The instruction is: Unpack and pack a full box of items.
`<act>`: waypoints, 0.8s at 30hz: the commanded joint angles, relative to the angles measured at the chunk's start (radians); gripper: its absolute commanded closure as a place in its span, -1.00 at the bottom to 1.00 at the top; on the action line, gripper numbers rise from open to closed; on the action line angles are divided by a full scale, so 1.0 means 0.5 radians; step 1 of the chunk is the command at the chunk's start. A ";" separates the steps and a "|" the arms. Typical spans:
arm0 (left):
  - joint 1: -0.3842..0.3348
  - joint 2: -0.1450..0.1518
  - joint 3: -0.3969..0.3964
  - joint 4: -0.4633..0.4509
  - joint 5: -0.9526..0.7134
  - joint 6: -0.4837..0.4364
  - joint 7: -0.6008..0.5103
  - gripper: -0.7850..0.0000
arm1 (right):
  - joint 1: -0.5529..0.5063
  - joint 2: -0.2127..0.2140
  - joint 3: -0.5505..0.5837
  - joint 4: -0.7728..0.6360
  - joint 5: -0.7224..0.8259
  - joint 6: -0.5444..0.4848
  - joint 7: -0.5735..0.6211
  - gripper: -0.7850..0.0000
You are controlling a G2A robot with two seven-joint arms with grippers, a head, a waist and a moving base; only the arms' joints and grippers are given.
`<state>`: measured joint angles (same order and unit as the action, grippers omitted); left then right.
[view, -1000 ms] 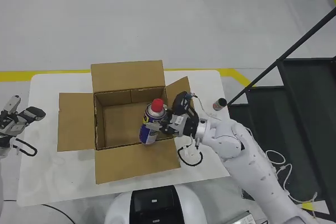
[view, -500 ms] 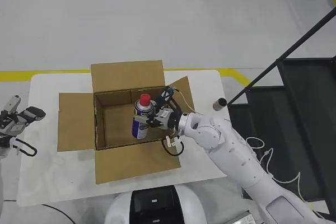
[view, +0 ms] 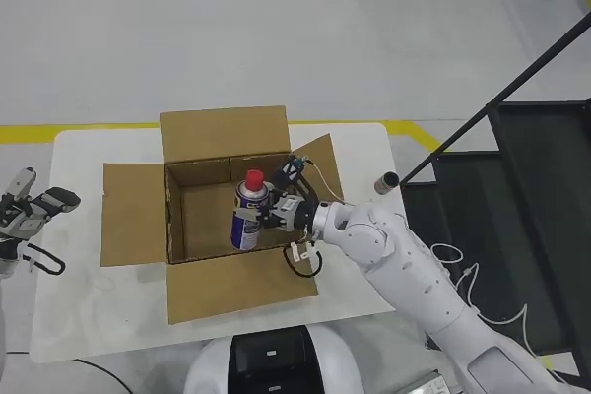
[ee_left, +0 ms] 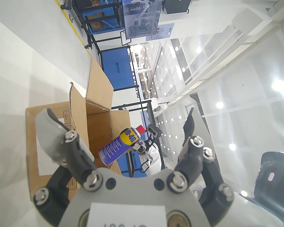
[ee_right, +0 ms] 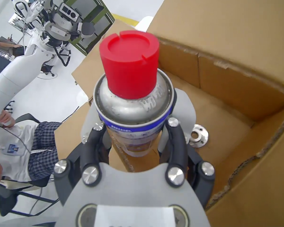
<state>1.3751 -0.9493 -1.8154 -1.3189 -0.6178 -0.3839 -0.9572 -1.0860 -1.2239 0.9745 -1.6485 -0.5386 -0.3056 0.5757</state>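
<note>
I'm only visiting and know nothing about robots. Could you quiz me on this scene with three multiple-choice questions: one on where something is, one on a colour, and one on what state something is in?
1. Where is the spray can?
A. Lying flat on the table.
B. Held over the open cardboard box.
C. Standing on the floor.

2. What colour is the can's cap?
A. Green.
B. Yellow.
C. Red.

3. What state is the right claw in?
A. Shut on the can.
B. Open and empty.
C. Shut on nothing.

Answers:
1 B: the top view shows the can over the box's opening, carried by the claw.
2 C: the right wrist view looks straight at a red cap.
3 A: that same view shows the claw clamping both sides of the can.
</note>
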 commanded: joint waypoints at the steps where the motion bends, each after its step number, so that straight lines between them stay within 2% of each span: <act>1: 0.000 0.000 0.000 0.000 0.000 0.000 0.000 -1.00 | 0.039 -0.005 -0.010 -0.074 0.133 0.102 0.188 1.00; 5: 0.000 0.000 0.000 0.000 0.000 0.000 0.000 -1.00 | 0.123 -0.022 -0.049 -0.119 0.238 0.254 0.332 1.00; 9: 0.000 0.000 0.000 0.000 0.000 0.000 0.000 -1.00 | 0.298 -0.065 -0.152 0.079 0.426 0.418 0.510 1.00; 17: 0.000 0.000 0.000 0.000 0.000 0.000 0.000 -1.00 | 0.597 -0.161 -0.324 0.442 0.643 0.457 0.557 1.00; 24: 0.000 0.000 0.000 0.000 0.000 0.000 0.000 -1.00 | 0.805 -0.245 -0.483 0.748 0.757 0.606 0.714 1.00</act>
<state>1.3751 -0.9493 -1.8154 -1.3189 -0.6178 -0.3839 -0.9572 -0.6950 -1.3413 0.7452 -1.2923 -0.1583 -0.0161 0.9237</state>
